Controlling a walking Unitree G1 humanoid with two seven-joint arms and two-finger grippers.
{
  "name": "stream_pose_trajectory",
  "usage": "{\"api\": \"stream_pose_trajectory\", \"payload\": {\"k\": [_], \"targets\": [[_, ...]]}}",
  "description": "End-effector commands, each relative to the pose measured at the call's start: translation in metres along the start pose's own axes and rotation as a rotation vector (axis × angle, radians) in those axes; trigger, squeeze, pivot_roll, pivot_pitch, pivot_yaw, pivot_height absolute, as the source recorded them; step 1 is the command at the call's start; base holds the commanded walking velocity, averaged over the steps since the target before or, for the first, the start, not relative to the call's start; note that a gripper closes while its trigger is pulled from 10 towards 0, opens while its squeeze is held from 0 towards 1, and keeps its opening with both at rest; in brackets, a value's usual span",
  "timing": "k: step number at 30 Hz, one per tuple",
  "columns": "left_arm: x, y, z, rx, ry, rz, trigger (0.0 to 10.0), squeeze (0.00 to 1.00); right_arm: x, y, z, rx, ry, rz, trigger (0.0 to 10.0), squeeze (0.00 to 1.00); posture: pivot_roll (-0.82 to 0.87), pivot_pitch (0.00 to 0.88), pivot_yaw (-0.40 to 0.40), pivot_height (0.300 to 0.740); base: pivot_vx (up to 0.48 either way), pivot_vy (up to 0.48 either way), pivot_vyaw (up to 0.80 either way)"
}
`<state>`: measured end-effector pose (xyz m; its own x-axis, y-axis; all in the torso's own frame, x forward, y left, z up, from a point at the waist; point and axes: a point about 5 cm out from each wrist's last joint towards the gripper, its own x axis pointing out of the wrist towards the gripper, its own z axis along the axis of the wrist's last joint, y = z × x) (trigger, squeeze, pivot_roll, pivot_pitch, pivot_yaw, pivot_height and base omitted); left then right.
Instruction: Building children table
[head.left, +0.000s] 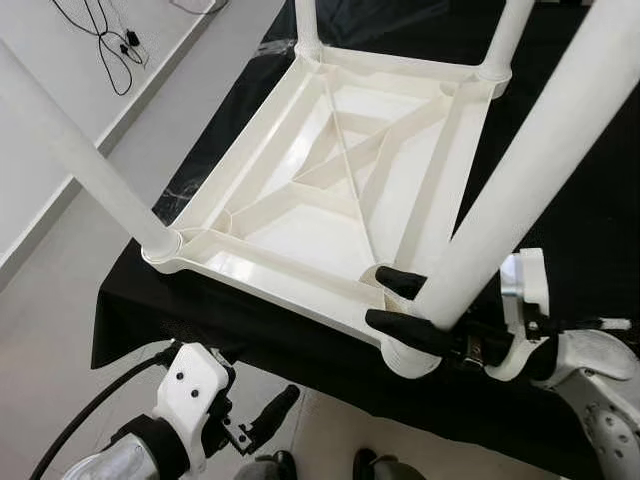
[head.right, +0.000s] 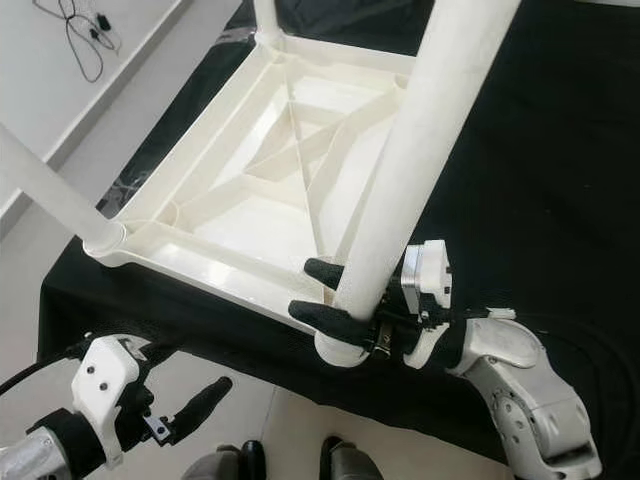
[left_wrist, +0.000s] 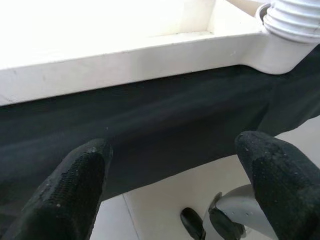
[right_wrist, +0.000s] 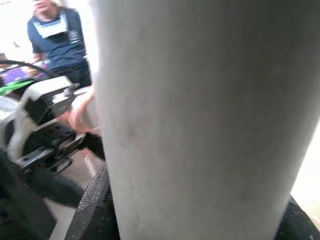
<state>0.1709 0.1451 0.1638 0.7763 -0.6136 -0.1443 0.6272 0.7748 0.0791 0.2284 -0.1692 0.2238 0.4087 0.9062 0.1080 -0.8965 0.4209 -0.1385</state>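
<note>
White plastic children's table top (head.left: 330, 170) lies upside down on a black cloth (head.left: 590, 200), ribbed underside up with diagonal cross braces. Near edge sits close to the cloth's front edge. Round white legs stand in the corner sockets: near-left leg (head.left: 80, 160), two far legs (head.left: 505, 35), and near-right leg (head.left: 545, 160), which leans up and out of the socket at the near-right corner (head.left: 410, 355).

Right gripper (head.left: 400, 302) is at the base of the near-right leg, just above the socket; its two black fingers (head.right: 325, 318) sit one on each side of the leg, clamped on it. Right wrist view: the leg's pale surface (right_wrist: 200, 120) right against the camera, black finger pads (right_wrist: 95, 210) at its base, and a person in a dark blue shirt (right_wrist: 60, 40) blurred in the background.

Left gripper (head.left: 270, 410) is low, below the front edge of the cloth, apart from the table. Its fingers (left_wrist: 70, 195) stand wide apart with nothing between them, pointing at the hanging cloth under the table's white rim (left_wrist: 125, 60); a threaded leg end (left_wrist: 295, 20) shows at one corner.

Pale floor (head.left: 60, 290) on the robot's left, black cables (head.left: 110, 45) lying by the wall. Robot's dark feet (head.right: 290, 462) show at the bottom. No readable writing or labels on anything.
</note>
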Motion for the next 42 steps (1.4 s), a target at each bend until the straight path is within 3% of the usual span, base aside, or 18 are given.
{"api": "stream_pose_trajectory", "payload": {"k": [1, 7, 13, 17, 29, 30, 35, 42], "targets": [[-0.006, 0.004, -0.001, -0.001, 0.037, -0.012, 10.0, 0.00, -0.001, 0.007, -0.010, 0.054, 0.027, -0.007, 10.0, 0.00, -0.01, 0.312, 0.109, 0.740, 0.000, 0.000, 0.00], [-0.018, 0.012, -0.007, 0.004, 0.063, 0.050, 10.0, 0.00, 0.005, 0.013, -0.016, 0.073, -0.004, 0.005, 10.0, 0.00, 0.01, 0.296, 0.072, 0.740, 0.000, 0.000, 0.00], [-0.017, 0.002, -0.013, -0.036, 0.065, 0.054, 10.0, 0.00, 0.010, 0.011, -0.016, 0.045, -0.005, 0.018, 10.0, 0.00, 0.01, 0.297, 0.065, 0.740, 0.000, 0.000, 0.00], [-0.011, -0.015, -0.018, -0.047, 0.085, -0.050, 10.0, 0.00, 0.012, 0.003, -0.015, -0.016, 0.027, 0.052, 10.0, 0.00, 0.00, 0.340, 0.084, 0.740, 0.000, 0.000, 0.00], [-0.010, -0.023, -0.016, -0.087, 0.075, -0.192, 10.0, 0.00, 0.015, -0.016, -0.008, -0.087, 0.042, 0.099, 10.0, 0.00, 0.02, 0.375, 0.098, 0.740, 0.000, 0.000, 0.00], [-0.011, -0.025, -0.015, -0.098, 0.065, -0.220, 10.0, 0.00, 0.011, -0.015, -0.004, -0.093, 0.072, 0.173, 10.0, 0.00, 0.02, 0.388, 0.099, 0.740, 0.000, 0.000, 0.00], [-0.010, -0.030, -0.015, -0.087, 0.059, -0.273, 10.0, 0.00, 0.008, -0.014, -0.002, -0.108, 0.112, 0.270, 10.0, 0.00, 0.03, 0.397, 0.099, 0.740, 0.000, 0.000, 0.00], [-0.010, -0.034, -0.014, -0.089, 0.055, -0.348, 10.0, 0.00, 0.006, -0.022, 0.001, -0.124, 0.138, 0.332, 10.0, 0.00, 0.03, 0.405, 0.101, 0.740, 0.000, 0.000, 0.00]]}}
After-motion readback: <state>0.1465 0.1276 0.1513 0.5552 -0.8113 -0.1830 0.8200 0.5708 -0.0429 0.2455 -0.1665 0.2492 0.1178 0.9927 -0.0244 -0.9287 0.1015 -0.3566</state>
